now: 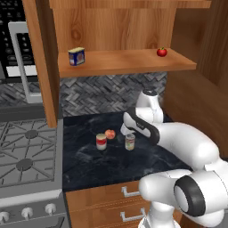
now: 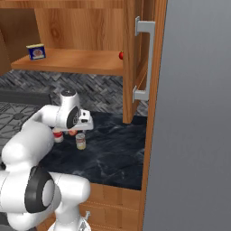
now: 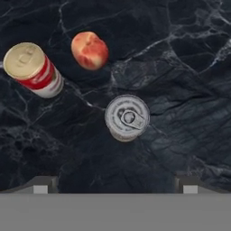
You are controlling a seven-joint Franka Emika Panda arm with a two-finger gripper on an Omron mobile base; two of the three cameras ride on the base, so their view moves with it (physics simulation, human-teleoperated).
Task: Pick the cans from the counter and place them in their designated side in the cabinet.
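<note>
Two cans stand upright on the dark marbled counter (image 1: pixel 89 162). The greenish-yellow can (image 1: pixel 130 142) (image 2: pixel 80 141) shows its silver pull-tab lid (image 3: pixel 127 117) straight below the hand. My gripper (image 3: pixel 115 185) hovers over it, open and empty, with its two fingertips (image 3: pixel 40 185) spread wide to either side of the lid. The red-and-white can (image 1: pixel 101 141) (image 3: pixel 34 68) stands to the left; the arm partly hides it in the right base view. Above is the open wooden cabinet, its plank shelf (image 1: pixel 129 62) at head height.
A peach-coloured fruit (image 1: pixel 110 134) (image 3: pixel 90 50) lies between the cans, slightly behind them. On the shelf sit a blue-and-yellow tin (image 1: pixel 76 56) at the left and a red tomato (image 1: pixel 161 52) at the right. The gas stove (image 1: pixel 22 156) adjoins the counter's left. The open cabinet door (image 2: pixel 140 58) hangs at the right.
</note>
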